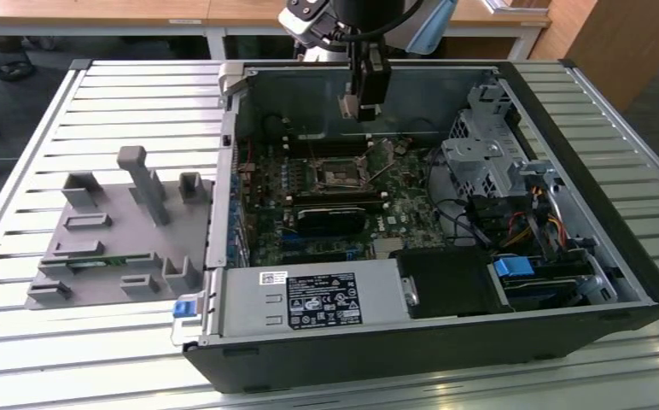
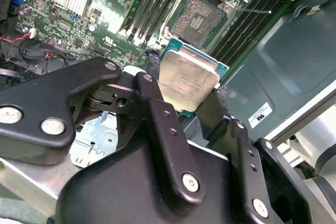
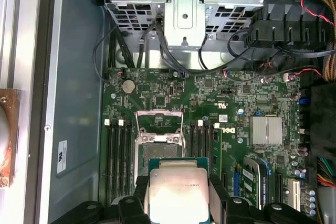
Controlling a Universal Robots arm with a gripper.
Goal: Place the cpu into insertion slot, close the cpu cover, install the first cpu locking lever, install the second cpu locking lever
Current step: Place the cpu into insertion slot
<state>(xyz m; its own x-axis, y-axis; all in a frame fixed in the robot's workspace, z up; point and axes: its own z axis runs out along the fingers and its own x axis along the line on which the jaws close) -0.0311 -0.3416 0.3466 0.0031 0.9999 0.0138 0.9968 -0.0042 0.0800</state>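
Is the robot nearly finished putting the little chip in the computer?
No, it's only at the start. Done: only picking up the cpu. The insertion slot is empty and the cpu cover stands open. In hand: the gripper is shut on the cpu, holding it above the board, close to the slot. Left: seating the chip, closing the cover, and both locking steps.

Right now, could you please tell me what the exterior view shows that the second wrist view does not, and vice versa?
The exterior view adds the whole computer case on the slatted table, its grey power supply and a grey fixture beside it. The second wrist view adds the cpu clamped between the gripper's fingers. Both share the empty insertion slot and the motherboard around it.
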